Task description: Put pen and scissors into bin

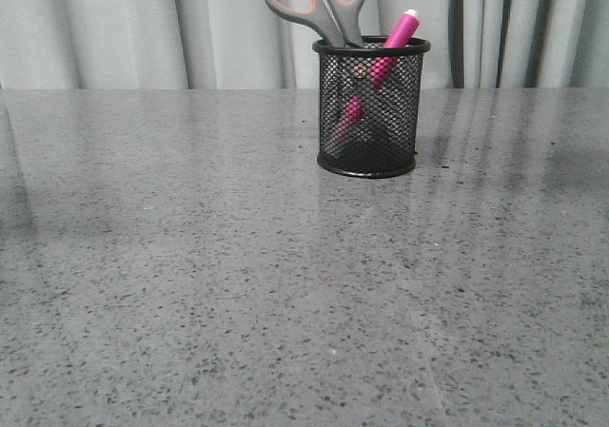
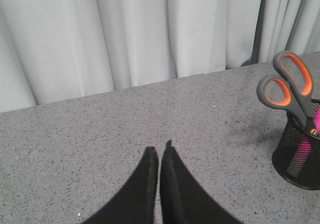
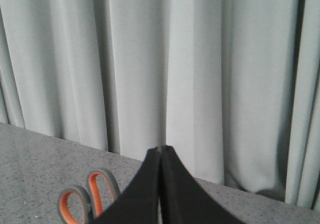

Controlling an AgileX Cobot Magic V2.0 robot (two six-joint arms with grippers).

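Note:
The black mesh bin point(image 1: 371, 108) stands on the grey table, right of centre at the back. The scissors point(image 1: 319, 4) stand in it, blades down, grey and orange handles sticking up. The magenta pen point(image 1: 392, 42) leans inside it, whitish cap above the rim. No arm shows in the front view. In the left wrist view my left gripper point(image 2: 160, 153) is shut and empty over bare table, with the bin point(image 2: 300, 159) and the scissors point(image 2: 287, 87) off to one side. In the right wrist view my right gripper point(image 3: 160, 149) is shut and empty, the scissors' handles point(image 3: 85, 201) beside it.
Pale grey curtains point(image 1: 143, 28) hang along the table's far edge behind the bin. The speckled grey tabletop point(image 1: 238, 284) stretches in front of the bin.

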